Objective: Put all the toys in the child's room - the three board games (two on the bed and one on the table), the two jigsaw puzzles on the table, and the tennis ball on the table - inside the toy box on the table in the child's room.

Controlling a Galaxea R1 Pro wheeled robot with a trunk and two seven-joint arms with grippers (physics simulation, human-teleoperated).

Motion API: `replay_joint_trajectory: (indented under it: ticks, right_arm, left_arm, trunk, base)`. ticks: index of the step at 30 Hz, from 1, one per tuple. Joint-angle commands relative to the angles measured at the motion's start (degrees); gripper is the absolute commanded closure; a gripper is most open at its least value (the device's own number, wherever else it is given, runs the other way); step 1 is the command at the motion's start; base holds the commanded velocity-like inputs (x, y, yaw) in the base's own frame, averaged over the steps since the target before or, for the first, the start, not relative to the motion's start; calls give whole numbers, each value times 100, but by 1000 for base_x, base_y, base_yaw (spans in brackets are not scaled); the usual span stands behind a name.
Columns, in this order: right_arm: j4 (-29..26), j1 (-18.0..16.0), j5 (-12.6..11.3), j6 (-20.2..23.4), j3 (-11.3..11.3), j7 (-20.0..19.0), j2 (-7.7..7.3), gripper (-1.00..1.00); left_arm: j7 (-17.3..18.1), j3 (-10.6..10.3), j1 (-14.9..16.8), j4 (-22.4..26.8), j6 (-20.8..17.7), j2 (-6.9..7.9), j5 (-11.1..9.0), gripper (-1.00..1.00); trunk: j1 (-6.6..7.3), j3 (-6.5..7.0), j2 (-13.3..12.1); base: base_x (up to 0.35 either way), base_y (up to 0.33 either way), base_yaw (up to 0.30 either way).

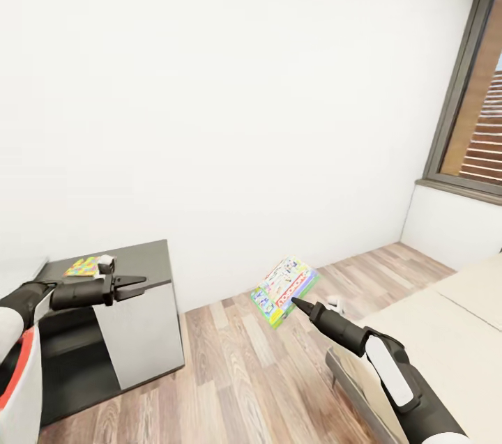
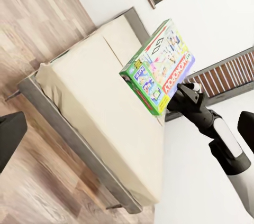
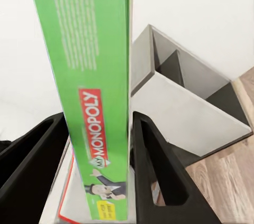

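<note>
The head camera looks forward and down from above both arms, facing a white wall, with a dark cabinet [image 1: 122, 311] at eight o'clock, the bed [image 1: 446, 332] at four o'clock and a window at two o'clock. The left wrist camera looks from well apart across the floor at the bed [image 2: 100, 108] and the Monopoly box [image 2: 159, 68], which the head view shares [image 1: 284, 291]. The right wrist camera sits very near, looking along its jaws at the box's green edge [image 3: 90, 76], the cabinet [image 3: 185, 102] beyond.

jigsaw puzzle [image 1: 82, 267] on cabinet [image 1: 139, 304] left; bed [image 1: 446, 332] right.
</note>
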State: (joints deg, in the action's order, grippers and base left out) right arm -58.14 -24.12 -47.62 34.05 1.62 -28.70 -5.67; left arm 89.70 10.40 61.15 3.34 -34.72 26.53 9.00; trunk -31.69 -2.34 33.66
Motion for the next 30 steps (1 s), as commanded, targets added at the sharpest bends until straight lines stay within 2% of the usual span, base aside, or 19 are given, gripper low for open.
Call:
replay_joint_trajectory:
  ticks: [1,9,14,18,22,27,30]
  right_arm:
    - [-4,-5,-54,31,6,5,-4,100]
    - [-4,-5,-54,31,5,5,-4,100]
    - [-12,-5,-54,39,5,5,-9,100]
    - [-14,-1,-54,40,10,-3,-103,100]
    - [-83,0,-60,48,13,-41,-268,100]
    - [-805,-25,-75,210,5,-146,-405,100]
    - [-1045,-29,-77,415,-2,-163,-431,100]
  left_arm:
    - [30,36,5,4,-55,0,61,-100]
    - [30,44,8,141,-29,1,44,-100]
    - [30,48,9,150,-32,53,41,-100]
    - [30,49,8,149,-24,86,41,-100]
    - [30,38,6,153,-22,155,38,-100]
    - [30,27,5,157,-30,356,35,-100]
    - [30,29,8,158,-33,406,33,-100]
  trunk:
    - [20,11,-32]
    - [196,188,-352]
    - [306,298,-553]
    - [393,386,-713]
    - [481,474,-874]
    - [591,584,-1074]
    - [591,597,-1074]
  base:
    - [-15,-16,268]
    - [-4,-4,268]
    - [0,0,268]
    - [0,0,269]
    - [0,0,269]
    - [0,0,269]
    - [0,0,269]
